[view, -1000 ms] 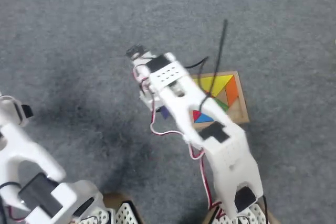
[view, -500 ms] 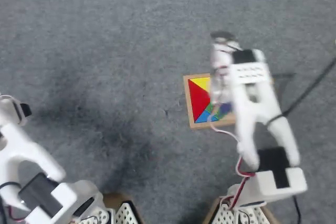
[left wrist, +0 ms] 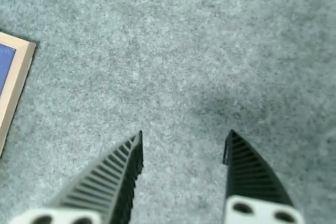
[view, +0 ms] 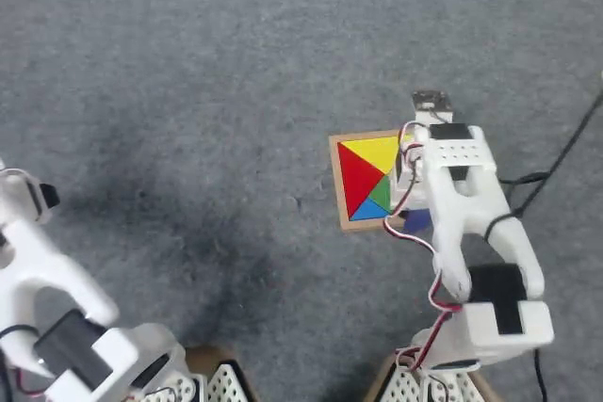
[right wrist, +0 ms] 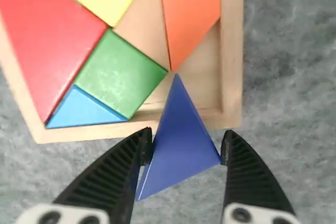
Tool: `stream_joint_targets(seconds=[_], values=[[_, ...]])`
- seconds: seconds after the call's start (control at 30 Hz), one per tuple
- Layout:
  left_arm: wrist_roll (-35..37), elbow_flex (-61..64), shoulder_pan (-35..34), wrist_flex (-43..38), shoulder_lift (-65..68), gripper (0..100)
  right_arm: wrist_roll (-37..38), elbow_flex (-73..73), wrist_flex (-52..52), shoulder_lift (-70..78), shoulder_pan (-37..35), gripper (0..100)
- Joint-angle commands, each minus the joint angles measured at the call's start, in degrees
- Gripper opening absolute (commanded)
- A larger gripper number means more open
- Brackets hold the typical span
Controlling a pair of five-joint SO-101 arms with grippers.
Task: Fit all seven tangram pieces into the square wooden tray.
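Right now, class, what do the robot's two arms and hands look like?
The left arm and right arm are white shells with black motor blocks. Red, white and black cables run along the right arm. The left hand and right hand each have black, ribbed, pointed fingers on white bases.

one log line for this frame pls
right end effector: shut on blue triangle, lying across tray rim | tray: six pieces visible inside | left end effector: open over carpet
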Motion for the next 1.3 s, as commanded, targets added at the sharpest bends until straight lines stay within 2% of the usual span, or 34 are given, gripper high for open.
stream_joint_targets(seconds=[0.0, 0.27, 0.67, 0.9, 1.13, 1.27], values=[[-0.53, -0.57, 0.44, -1.58, -0.70, 25, -6.07, -4.75, 0.04, 1.54, -0.31, 17.7], [-0.53, -0.57, 0.44, -1.58, -0.70, 25, -13.10, -10.46, 0.92, 6.37, 3.56, 17.7], [-0.53, -0.57, 0.44, -1.58, -0.70, 25, -13.10, -14.24, 0.92, 6.81, 3.56, 18.4], [-0.53, -0.48, 0.44, -1.58, -0.70, 25, -12.92, -14.24, 0.92, 6.81, 3.12, 34.0], [-0.53, -0.48, 0.44, -1.41, -0.70, 25, -12.75, -14.42, 1.01, 6.81, 3.12, 34.3], [-0.53, -0.57, 0.44, -1.23, -0.79, 25, -10.11, -13.98, 1.63, 6.81, 2.77, 34.2]])
